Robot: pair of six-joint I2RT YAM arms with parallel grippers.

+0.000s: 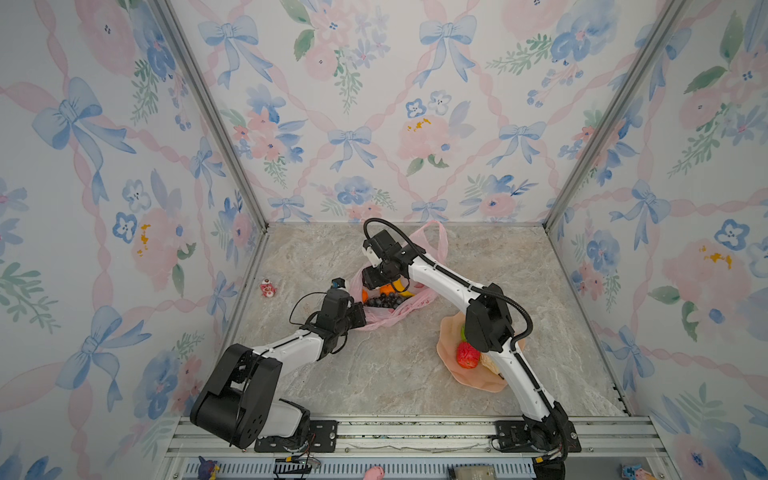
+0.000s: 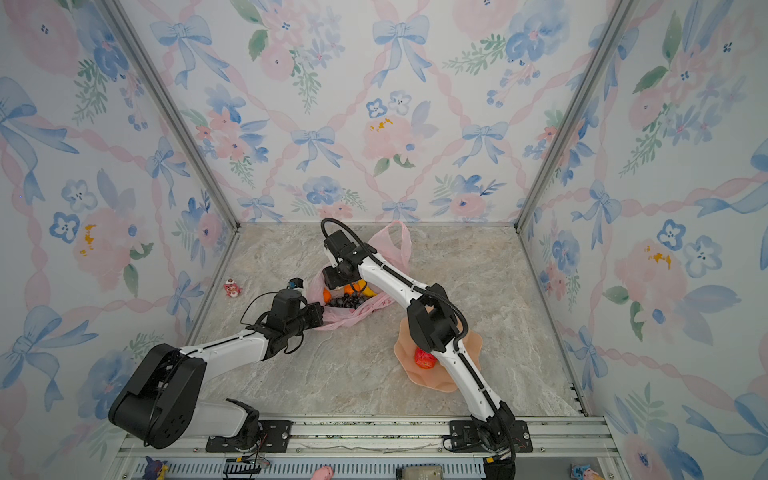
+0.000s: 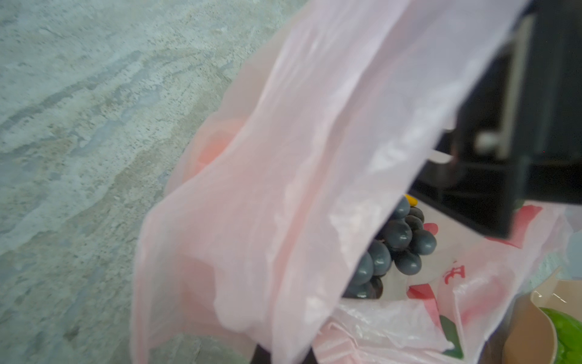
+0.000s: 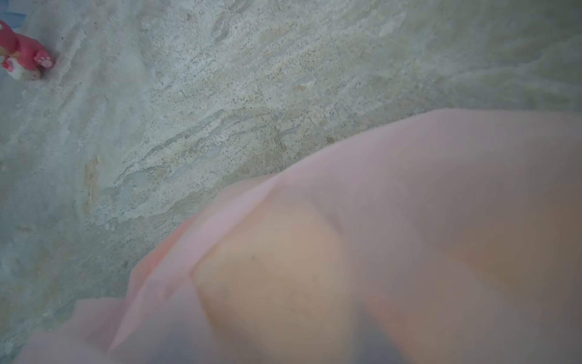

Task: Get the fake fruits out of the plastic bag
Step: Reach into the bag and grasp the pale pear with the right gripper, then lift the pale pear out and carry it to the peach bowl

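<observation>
- In both top views the plastic bag (image 1: 405,309) lies near the middle of the marbled tabletop (image 1: 374,374). The left gripper (image 1: 358,316) is closed tight on the bag's near rim, pinching the film so the mouth gapes.
- In a top view the right gripper (image 2: 332,279) sits down in that mouth, over the orange (image 2: 348,287) and banana (image 2: 368,291) and just beside the grape bunch (image 2: 345,301). Its jaws are hidden, so we cannot tell how wide they stand or whether they hold anything.
- We judge the step in hand to be picking one fruit out. To do it well, we hold the rim raised and taut, close on hard plastic only, never on film, and lift straight up through the mouth.
- A red fruit (image 1: 467,355) already rests on the scalloped peach plate (image 1: 478,384), well apart from the bag. The figurine (image 1: 268,287) stands alone at the left.
- In the left wrist view the film is thin, glossy and crinkled, with red and green prints. It drapes partly over the grapes, a cluster of smooth dark beads. A green fruit (image 3: 567,337) lies on the plate.
- In the right wrist view blurred pink film fills the near field. A rounded tan shape shows through it, and we cannot identify it.
</observation>
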